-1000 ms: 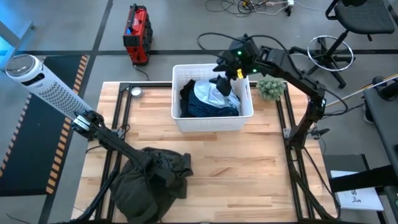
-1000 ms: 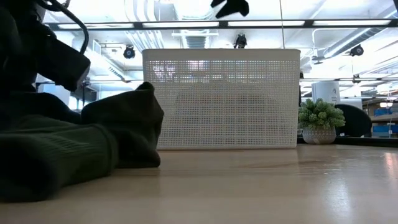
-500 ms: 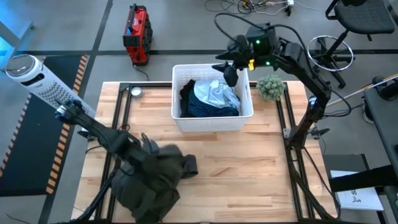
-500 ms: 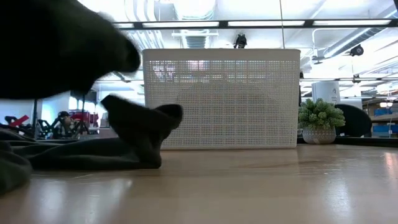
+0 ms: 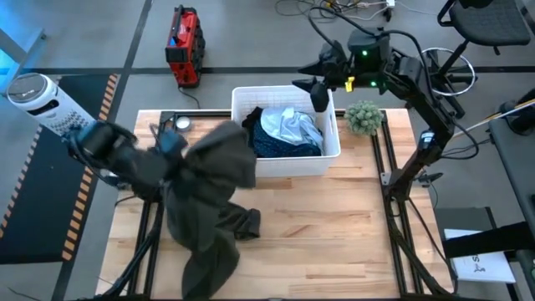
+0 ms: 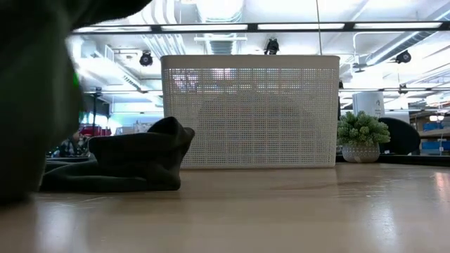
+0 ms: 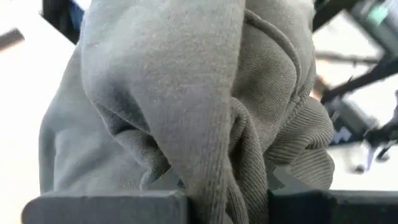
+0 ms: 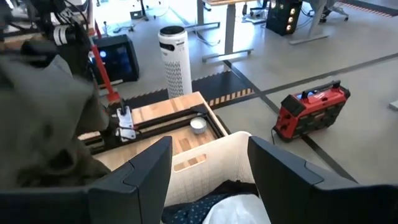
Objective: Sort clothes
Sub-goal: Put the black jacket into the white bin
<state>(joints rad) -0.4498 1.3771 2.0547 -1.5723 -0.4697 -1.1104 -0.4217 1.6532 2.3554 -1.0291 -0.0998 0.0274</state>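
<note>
My left gripper [image 5: 171, 144] is shut on the olive-grey top [image 5: 209, 180], raised over the table's left side beside the basket. The top's lower end [image 6: 133, 165] lies on the wood. The white lattice basket [image 5: 288, 165] holds a black piece [image 5: 253, 125] and the navy patterned piece [image 5: 284, 147] with its light blue lining [image 5: 290, 125]. My right gripper [image 5: 318, 94] is open and empty, above the basket's far right corner. My left gripper pinches a bunched fold of the olive-grey top [image 7: 217, 174] between its two fingers [image 7: 106, 208], several layers thick, with a ribbed hem beside them. The top drapes slack below the gripper, and its lower end [image 5: 209, 259] rests on the table.
A small potted plant [image 5: 364, 117] stands right of the basket. A small metal tin [image 5: 183, 124] sits at the far left of the table. A red case [image 5: 184, 46] and a white tower fan [image 5: 50, 109] stand on the floor. The table's near right is bare wood.
My left gripper has gone up and toward the table's far left with the olive-grey top. The top has been drawn up from a heap; its upper part now hangs and its lower end stays on the table. My right gripper has risen from the basket toward the far right.
</note>
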